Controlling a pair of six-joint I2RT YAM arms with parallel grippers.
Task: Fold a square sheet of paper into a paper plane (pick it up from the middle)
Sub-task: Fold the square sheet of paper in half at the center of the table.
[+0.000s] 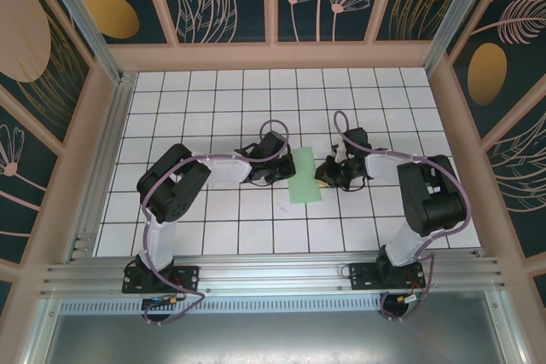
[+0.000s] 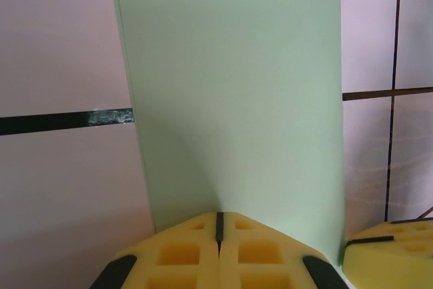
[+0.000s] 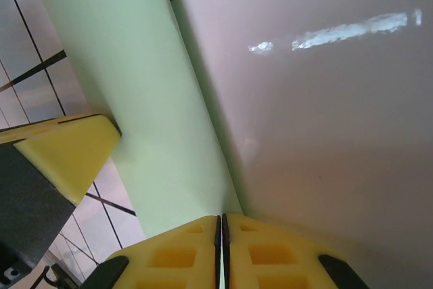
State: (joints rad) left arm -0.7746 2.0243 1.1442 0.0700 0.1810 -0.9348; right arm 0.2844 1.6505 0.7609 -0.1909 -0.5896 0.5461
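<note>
- Sheet of paper (image 1: 305,176), light green, folded double, pinched by the left hand.
- Left hand (image 1: 277,165): at the paper's left edge, clenched on it.
- Right hand (image 1: 328,175): at the paper's right edge, not yet clenched on it.
- Worktop (image 1: 213,108): white tiles, beneath the paper.

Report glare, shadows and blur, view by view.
Top external: even light, sharp, no glare on the green sheet. Left wrist: sheet crisp, near yellow pads soft. Right wrist: white glare streaks on the table, dark shadow along the sheet's edge.
</note>
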